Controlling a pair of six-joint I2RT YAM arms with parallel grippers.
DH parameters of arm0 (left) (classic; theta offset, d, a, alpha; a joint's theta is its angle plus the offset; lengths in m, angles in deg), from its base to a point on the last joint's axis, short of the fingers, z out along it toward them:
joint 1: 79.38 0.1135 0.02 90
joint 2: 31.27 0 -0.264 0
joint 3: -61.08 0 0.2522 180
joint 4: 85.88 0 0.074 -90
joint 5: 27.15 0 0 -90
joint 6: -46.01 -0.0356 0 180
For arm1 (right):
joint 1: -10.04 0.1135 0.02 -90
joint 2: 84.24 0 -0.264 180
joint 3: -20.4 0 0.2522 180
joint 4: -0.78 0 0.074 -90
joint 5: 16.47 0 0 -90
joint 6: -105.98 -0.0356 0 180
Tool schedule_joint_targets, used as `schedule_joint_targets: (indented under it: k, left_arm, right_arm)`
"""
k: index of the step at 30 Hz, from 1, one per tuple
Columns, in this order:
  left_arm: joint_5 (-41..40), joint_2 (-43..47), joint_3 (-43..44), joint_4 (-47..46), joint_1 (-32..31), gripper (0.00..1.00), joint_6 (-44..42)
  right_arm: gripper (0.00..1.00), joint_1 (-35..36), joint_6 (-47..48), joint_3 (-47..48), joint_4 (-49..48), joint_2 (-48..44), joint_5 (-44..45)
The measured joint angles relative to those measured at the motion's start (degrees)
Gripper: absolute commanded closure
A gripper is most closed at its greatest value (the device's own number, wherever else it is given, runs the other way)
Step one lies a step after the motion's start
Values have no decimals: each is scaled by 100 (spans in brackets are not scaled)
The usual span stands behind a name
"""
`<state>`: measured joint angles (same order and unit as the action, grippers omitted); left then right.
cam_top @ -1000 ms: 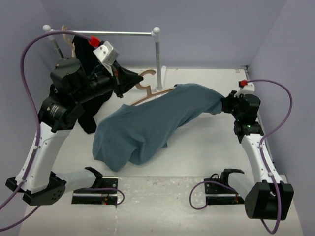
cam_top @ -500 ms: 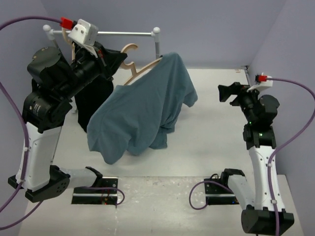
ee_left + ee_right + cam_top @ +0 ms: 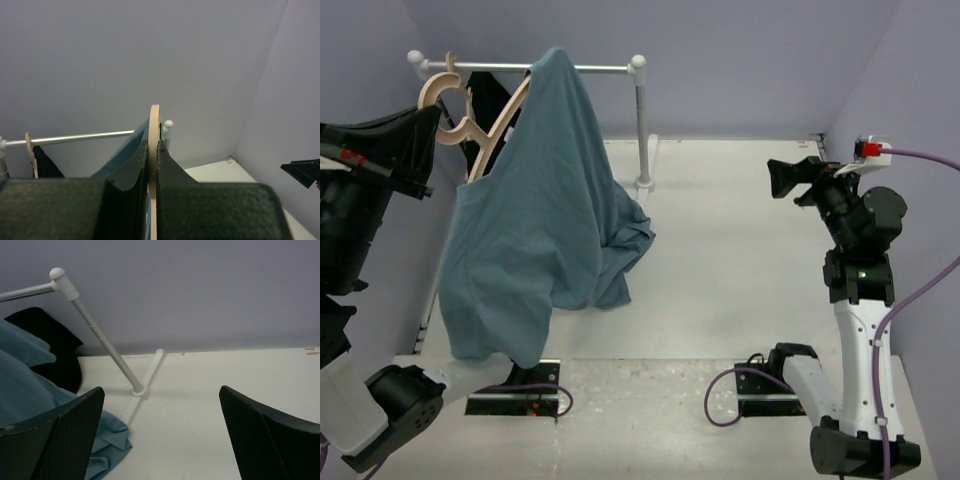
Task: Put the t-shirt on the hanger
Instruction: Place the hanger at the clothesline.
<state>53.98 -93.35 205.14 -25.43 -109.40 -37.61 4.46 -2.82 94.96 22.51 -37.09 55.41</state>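
**Top external view.** Walls close the table [image 3: 740, 260] at the far side and on both flanks. Open tabletop lies between the t-shirt [image 3: 535, 220] and the right gripper [image 3: 788, 180], which is held above the right edge. The clothes rail [image 3: 600, 68] stands in the far-left corner, with its post [image 3: 642, 120] just beside the shirt. The left gripper [image 3: 428, 150] meets the hanger [image 3: 495, 135] in front of the rail. The grey-blue shirt drapes over one hanger arm, and its folds trail down to the table. A black garment [image 3: 490, 95] hangs behind.

**Left wrist view.** The fingers [image 3: 170, 167] are pressed onto the edge-on hanger [image 3: 154, 120], with shirt cloth [image 3: 131, 150] beside it. A second hanger [image 3: 31, 150] carrying the black garment [image 3: 46, 166] is on the rail [image 3: 75, 137].

**Right wrist view.** The right gripper [image 3: 160, 435] is spread wide and holds nothing above the bare table [image 3: 215, 405]. The post [image 3: 100, 337], the shirt [image 3: 25, 385] and the black garment [image 3: 50, 340] lie to the left.
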Motion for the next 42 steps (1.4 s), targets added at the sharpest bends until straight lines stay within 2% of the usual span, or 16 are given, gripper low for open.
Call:
schedule_joint_targets:
  k: [6, 12, 16, 23, 38, 42]
  left_arm:
    - [-478, -508, -1094, -310, 3, 100, 1]
    - [-717, -1813, -2064, -568, 199, 100, -17]
    - [-639, -2513, -1984, -685, 558, 100, -19]
    - [-553, -3431, -784, -1218, 982, 100, -93]
    - [-567, -3857, -779, -2981, 1443, 100, -405]
    - [-510, -3955, -1265, -3518, 1525, 100, -380]
  right_arm:
    - [1, 0, -139, -6, 16, 201, -316]
    - [1, 0, -255, -186, -218, 275, -598]
    - [1, 0, -407, -377, -355, 427, -806]
    - [1, 0, -709, -634, -682, 693, -1184]
    - [1, 88, -1067, -1060, -1426, 795, -1627]
    - [1, 246, -1076, -1131, -1537, 842, -1659]
